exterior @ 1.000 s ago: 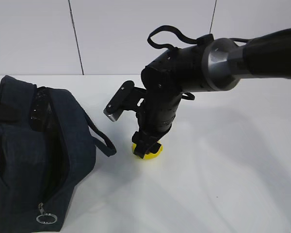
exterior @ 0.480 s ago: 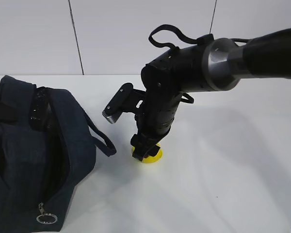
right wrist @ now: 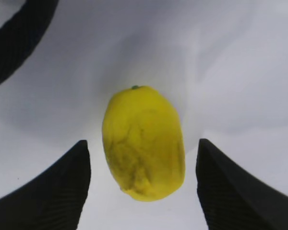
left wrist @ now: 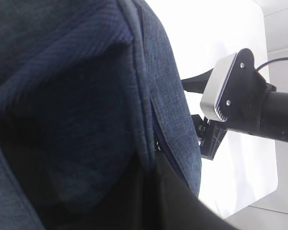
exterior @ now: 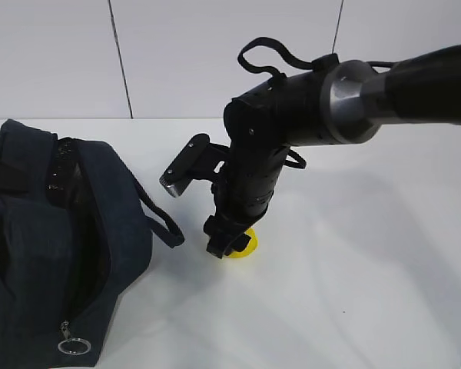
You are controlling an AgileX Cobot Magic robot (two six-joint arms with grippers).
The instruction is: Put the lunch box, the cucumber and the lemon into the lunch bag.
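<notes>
The bright yellow lemon [exterior: 248, 244] lies on the white table, just right of the lunch bag [exterior: 31, 261]. My right gripper [exterior: 221, 244] points down over it, open. In the right wrist view the lemon [right wrist: 143, 129] sits between the two black fingers [right wrist: 62, 191], with a gap on each side. The navy lunch bag gapes open at the left and fills the left wrist view [left wrist: 77, 96]. Its zipper rim [left wrist: 156, 143] runs down into my left gripper's dark jaws, which are shut on it. The lunch box and the cucumber are out of view.
A bag strap handle [exterior: 161, 223] loops out toward the lemon and also shows in the right wrist view [right wrist: 14, 43]. The metal ring pull [exterior: 73, 346] hangs at the bag's near corner. Bare white table [exterior: 353, 292] extends to the right; a white wall stands behind.
My right gripper has shifted slightly left over the lemon, hiding more of it. The bag and the left gripper have not moved.
</notes>
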